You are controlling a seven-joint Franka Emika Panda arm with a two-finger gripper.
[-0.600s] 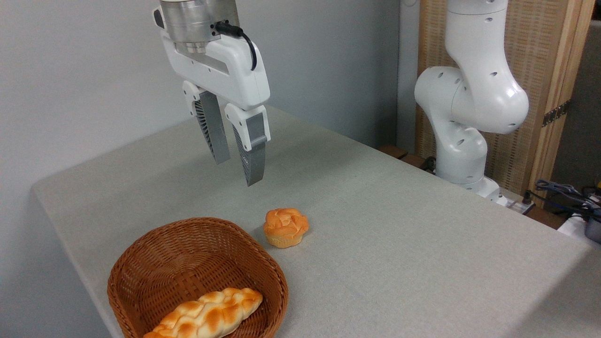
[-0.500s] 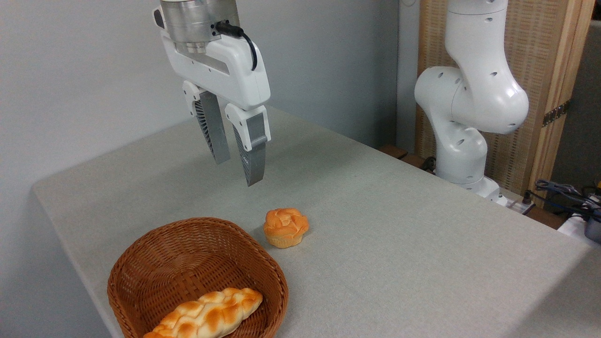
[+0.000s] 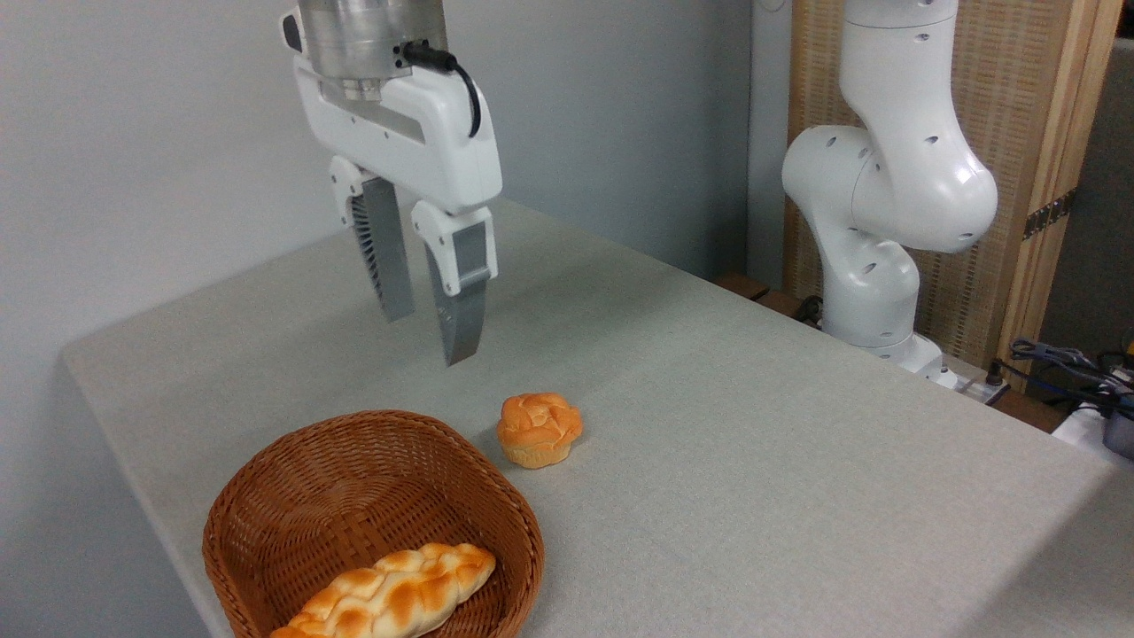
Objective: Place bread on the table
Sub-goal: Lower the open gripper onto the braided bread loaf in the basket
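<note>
The gripper [image 3: 429, 338] hangs in the air with its two grey fingers [image 3: 461, 306] parted and nothing between them (pointing straight down). Below it and slightly toward the camera sits the brown wicker basket [image 3: 292, 478]. The bread [image 3: 390, 595], a long braided loaf, lies inside the basket at its near side, well apart from the fingertips. Below and to the right of the gripper, a small round bun [image 3: 539, 429] rests on the table [image 3: 753, 461], just beside the basket's rim.
</note>
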